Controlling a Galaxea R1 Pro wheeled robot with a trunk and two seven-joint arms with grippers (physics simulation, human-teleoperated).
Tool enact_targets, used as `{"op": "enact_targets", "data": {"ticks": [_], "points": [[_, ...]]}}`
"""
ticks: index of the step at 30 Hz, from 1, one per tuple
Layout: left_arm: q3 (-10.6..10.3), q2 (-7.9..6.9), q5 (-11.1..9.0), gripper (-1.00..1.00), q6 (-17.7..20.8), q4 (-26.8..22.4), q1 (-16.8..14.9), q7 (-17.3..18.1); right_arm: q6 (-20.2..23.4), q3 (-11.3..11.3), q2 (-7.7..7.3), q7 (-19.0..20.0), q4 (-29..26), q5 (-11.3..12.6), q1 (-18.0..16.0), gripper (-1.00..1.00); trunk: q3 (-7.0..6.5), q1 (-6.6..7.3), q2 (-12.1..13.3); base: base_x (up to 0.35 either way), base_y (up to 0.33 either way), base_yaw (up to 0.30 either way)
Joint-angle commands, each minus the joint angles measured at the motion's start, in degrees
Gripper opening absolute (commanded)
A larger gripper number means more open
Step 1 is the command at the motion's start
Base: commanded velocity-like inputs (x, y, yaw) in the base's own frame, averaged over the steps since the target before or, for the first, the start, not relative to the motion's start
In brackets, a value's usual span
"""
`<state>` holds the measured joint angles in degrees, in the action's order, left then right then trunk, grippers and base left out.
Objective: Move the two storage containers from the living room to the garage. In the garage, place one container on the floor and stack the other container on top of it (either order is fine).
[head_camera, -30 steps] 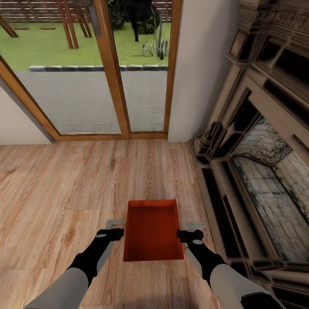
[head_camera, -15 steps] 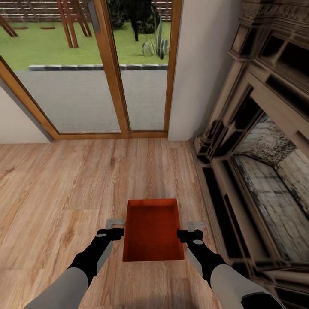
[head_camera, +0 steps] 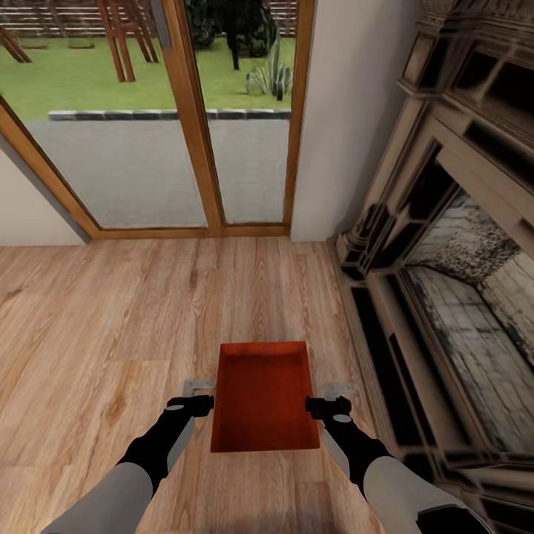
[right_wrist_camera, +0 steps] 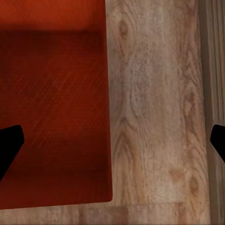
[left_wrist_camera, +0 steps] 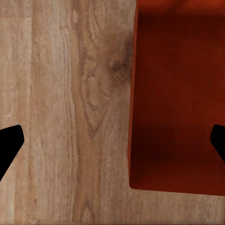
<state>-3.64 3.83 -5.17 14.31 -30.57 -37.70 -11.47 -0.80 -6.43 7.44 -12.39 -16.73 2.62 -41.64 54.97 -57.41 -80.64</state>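
You're looking down at one red-orange rectangular open-top bin with smooth straight walls (head_camera: pixel 264 397) sitting between your two arms, over the light wood plank floor (head_camera: pixel 111 311) of the living room. Your left pincer (head_camera: pixel 199 394) is just beside the bin's left wall and your right pincer (head_camera: pixel 332 397) just beside its right wall; from the head view you can't tell whether either one touches the bin. In the left wrist view the bin (left_wrist_camera: pixel 178 93) runs past the frame edge, and the two dark fingertips (left_wrist_camera: pixel 9 145) sit wide apart at opposite edges, one over bare planks, one over the bin's red surface, so that pincer is spread wide with nothing clamped. Same in the right wrist view: bin (right_wrist_camera: pixel 54 103) cut off by the frame, dark fingertips (right_wrist_camera: pixel 9 143) far apart, gripping nothing. Dark carved fireplace surround (head_camera: pixel 445 259) stands at your right, partly cut off. Wood-framed glass doors (head_camera: pixel 193 119) lie ahead, with lawn behind.
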Motion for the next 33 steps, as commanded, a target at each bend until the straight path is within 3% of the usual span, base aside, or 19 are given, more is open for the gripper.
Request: {"op": "enact_targets", "data": {"ticks": [1,33], "points": [[-0.36,-0.05,-0.58,1.0,0.28,-0.07,-0.01,-0.49,-0.11,-0.42,0.03,-0.36,0.03,0.28,-0.05,1.0,0.22,-0.22,-0.43,0.0,0.0,0.0],[-0.22,-0.05,-0.37,1.0,0.28,-0.49,-0.01,-0.49,-0.26,-0.43,-0.15,-0.01,0.12,0.28,-0.02,1.0,5.96,-7.25,-13.27,0.0,0.0,0.0]]}}
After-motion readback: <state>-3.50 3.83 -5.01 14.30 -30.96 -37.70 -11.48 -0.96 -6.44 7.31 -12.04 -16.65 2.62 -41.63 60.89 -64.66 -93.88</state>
